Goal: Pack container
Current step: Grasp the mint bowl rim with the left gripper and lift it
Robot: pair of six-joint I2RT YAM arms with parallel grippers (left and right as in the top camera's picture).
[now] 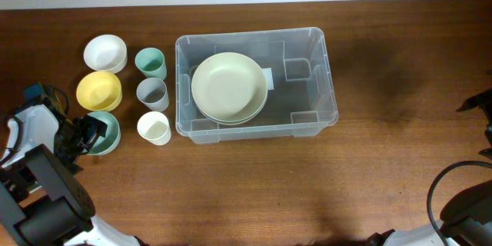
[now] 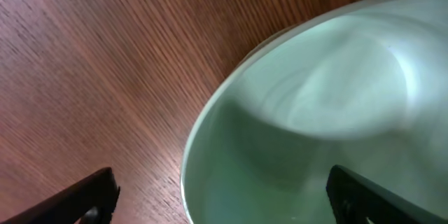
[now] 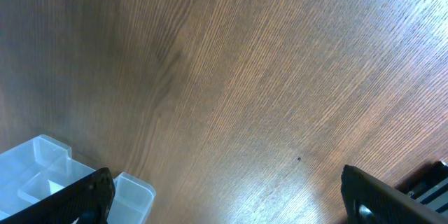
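your left gripper (image 2: 220, 182) is spread wide and holding nothing. one finger hangs over bare wood, the other over the inside of the mint bowl (image 2: 336, 98), so the jaws straddle its near rim. that reads as a line-up for a pinch on the wall, the only thin edge a bowl offers. whether the fingers are touching the rim yet, i can't tell from the wrist view.

look outward from there. the mint bowl sits at the 6 o'clock end of a column, with the yellow bowl (image 1: 98, 90) just beside it at 12 and the white bowl (image 1: 104, 51) beyond that. taking the end bowl first keeps your arm clear of the other two. at 3 o'clock of the bowls stand three cups, green (image 1: 151, 62), grey (image 1: 152, 92) and white (image 1: 154, 127), each upright.

the container (image 1: 300, 96) lies mid-table, at 3 o'clock of the cups. pale plates (image 1: 229, 86) already rest in its 9 o'clock half, probably to leave the 3 o'clock half free, or the bowl may go on top of them.

your right gripper (image 3: 224, 189) is also fully released and empty. it's parked over the table (image 1: 384, 169) well out at 3 o'clock, with only a corner of the container in its view. that looks like waiting out of the way.

mind the carry: the cups stand between this bowl and the container.
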